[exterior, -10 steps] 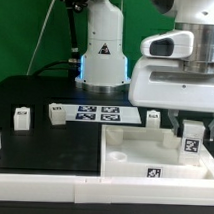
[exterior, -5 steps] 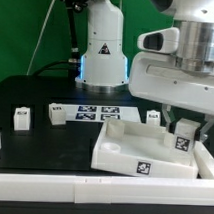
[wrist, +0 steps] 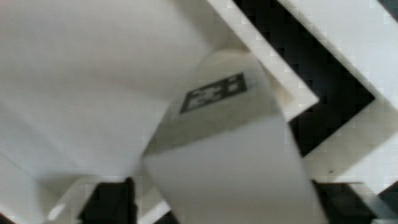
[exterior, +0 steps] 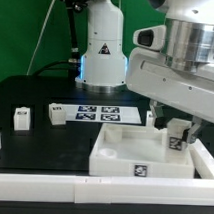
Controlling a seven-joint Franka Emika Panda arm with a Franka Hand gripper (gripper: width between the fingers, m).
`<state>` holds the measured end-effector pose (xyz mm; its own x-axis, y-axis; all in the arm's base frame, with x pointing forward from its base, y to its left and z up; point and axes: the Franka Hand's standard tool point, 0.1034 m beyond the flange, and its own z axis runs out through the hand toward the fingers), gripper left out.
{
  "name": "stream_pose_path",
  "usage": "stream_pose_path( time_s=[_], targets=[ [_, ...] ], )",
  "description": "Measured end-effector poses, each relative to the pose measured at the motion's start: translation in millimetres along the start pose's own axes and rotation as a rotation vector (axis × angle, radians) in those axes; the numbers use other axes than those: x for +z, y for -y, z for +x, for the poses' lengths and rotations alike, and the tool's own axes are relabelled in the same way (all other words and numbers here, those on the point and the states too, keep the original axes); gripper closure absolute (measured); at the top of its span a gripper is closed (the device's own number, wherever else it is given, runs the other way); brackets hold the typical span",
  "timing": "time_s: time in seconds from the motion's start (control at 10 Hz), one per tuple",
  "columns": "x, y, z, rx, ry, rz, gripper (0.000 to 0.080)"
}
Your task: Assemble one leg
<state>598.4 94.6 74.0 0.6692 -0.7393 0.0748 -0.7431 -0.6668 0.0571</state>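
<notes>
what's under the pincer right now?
The pincer is opening around an upright leg over the large white panel, near its corner on the exterior view's right. The leg's base and any corner hole beneath it are hidden.

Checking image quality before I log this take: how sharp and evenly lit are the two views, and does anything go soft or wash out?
Exterior view: even lighting, marker board tags readable, gripper slightly soft, white panel bright with little surface detail. Wrist view: very close, the leg and its tag blurred, white surfaces nearly washed out, dark gaps in high contrast.
</notes>
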Motion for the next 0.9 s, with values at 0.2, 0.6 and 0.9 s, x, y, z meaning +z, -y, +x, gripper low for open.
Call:
stream_pose_path(
  time_s=[0.2,0.6,0.9],
  targets=[
    [0.0,0.1,-0.1,0.0,0.0,0.0,0.0164],
    [0.0,0.1,-0.1,0.0,0.0,0.0,0.015],
    [0.0,0.1,-0.2,0.0,0.0,0.0,0.015]
  ],
)
